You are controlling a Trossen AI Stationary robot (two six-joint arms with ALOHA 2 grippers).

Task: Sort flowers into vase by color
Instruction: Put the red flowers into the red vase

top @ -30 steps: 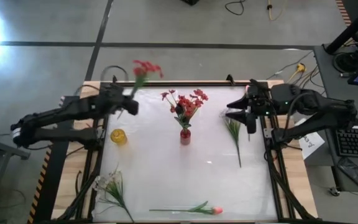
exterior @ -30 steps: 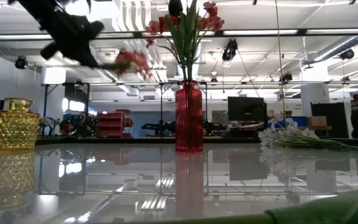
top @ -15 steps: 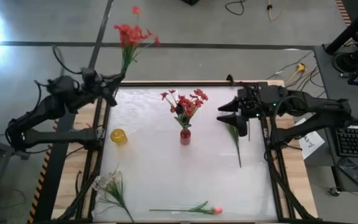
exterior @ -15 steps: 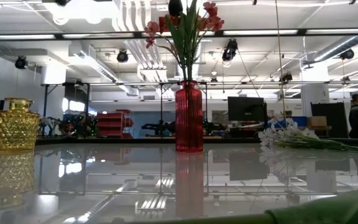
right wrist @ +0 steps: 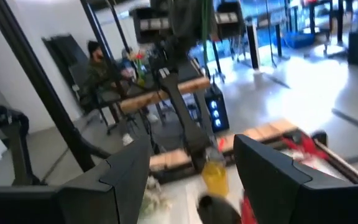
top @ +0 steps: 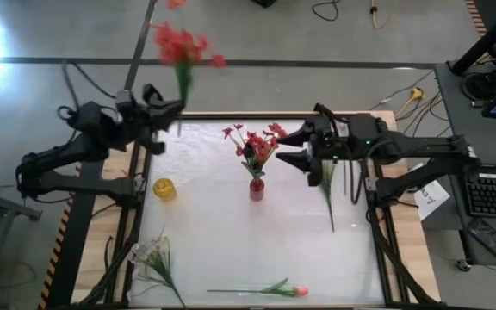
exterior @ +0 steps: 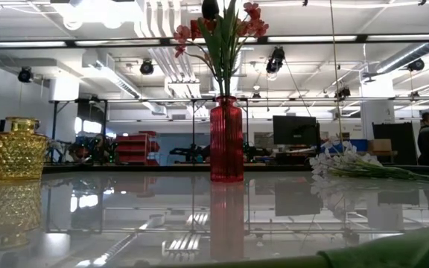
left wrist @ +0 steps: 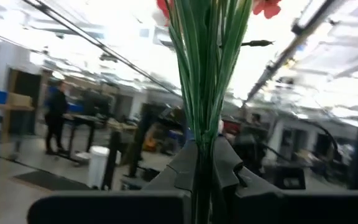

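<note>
My left gripper (top: 167, 108) is raised over the table's far left corner, shut on a red spray flower (top: 182, 45) that stands up from it. My right gripper (top: 284, 146) hovers open just right of the red flowers (top: 257, 142) standing in the red vase (top: 257, 189) (exterior: 226, 145). A yellow vase (top: 164, 189) (exterior: 17, 149) stands empty at the left. Lying flat on the table are a green stem (top: 326, 191), white flowers (top: 149, 254) (exterior: 348, 164) and a pink bud flower (top: 269, 290). Neither arm shows in the low view. My left gripper pinches the red spray's bundle of green stems (left wrist: 202, 134) between its two fingers (left wrist: 182, 171), low on the stems. The stems run along the fingers and rise past their tips. The flower is lifted clear and upright, its red blossoms (left wrist: 267, 7) on top.
The red vase stands mid-table, the yellow one about a hand's width from the left rail (top: 136, 207). The green stem lies below my right arm near the right rail (top: 370, 215). White flowers sit at the near left corner, the pink bud along the near edge.
My left gripper has risen out of the low view and swung from over the far left of the table toward its far left corner, tipping the red spray upright. My right gripper has moved toward the table's left, up to the red vase's flowers, staying open.
</note>
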